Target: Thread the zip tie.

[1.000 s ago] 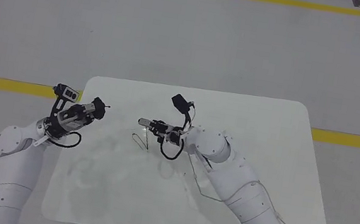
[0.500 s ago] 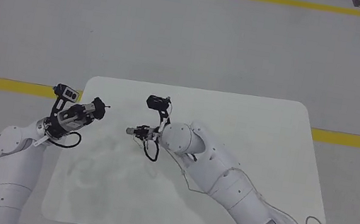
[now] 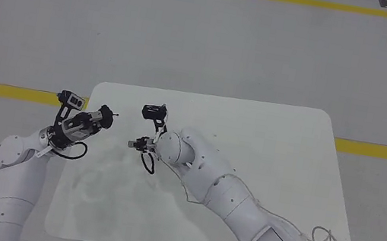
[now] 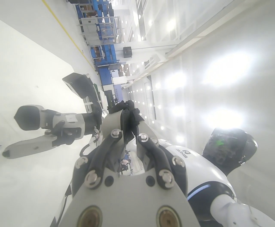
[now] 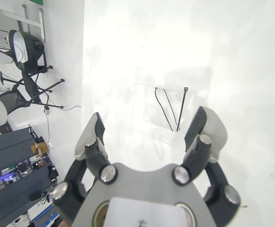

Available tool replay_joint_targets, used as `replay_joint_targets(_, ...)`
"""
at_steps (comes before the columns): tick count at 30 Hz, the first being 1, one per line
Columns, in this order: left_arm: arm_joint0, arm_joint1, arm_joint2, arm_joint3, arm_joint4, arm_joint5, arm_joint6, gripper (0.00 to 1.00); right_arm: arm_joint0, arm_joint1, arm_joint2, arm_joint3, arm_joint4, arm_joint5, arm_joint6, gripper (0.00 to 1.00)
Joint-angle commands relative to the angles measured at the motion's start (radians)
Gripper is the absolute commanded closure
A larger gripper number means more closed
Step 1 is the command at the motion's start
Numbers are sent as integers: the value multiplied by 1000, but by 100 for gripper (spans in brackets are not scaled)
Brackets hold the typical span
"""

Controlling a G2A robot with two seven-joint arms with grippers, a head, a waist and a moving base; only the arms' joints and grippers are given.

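Just beyond the spread right end effector [image 5: 149, 122], two black zip ties [image 5: 182, 107] are lying ungrasped and apparently unthreaded on the worktop [image 5: 214, 53], while the left end effector [image 4: 128, 114], pressed together, is hovering aside.

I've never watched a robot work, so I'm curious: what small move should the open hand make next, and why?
Probably ease the right hand down onto the straight zip tie and close on it. The hand is open and empty, and the tie lies flat on the table just ahead of it, not yet picked up.
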Motion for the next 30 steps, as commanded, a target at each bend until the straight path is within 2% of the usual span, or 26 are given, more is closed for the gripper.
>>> replay_joint_targets(1, 0, 0, 0, 0, 0, 0, 0, 100, -2, -17, 7, 15, -26, 0, 3, 0)
replay_joint_targets(6, 0, 0, 0, 0, 0, 0, 0, 100, -14, -63, 43, 40, -120, 0, 9, 0)
replay_joint_targets(17, 0, 0, 0, 0, 0, 0, 0, 100, -69, -136, 153, 52, -307, 0, 78, 4)
replay_joint_targets(22, 0, 0, 0, 0, 0, 0, 0, 100, -72, -149, 181, 69, -364, 0, 91, 9)
replay_joint_targets(30, 0, 0, 0, 0, 0, 0, 0, 100, -64, -157, 189, 95, -406, 0, 106, 13)
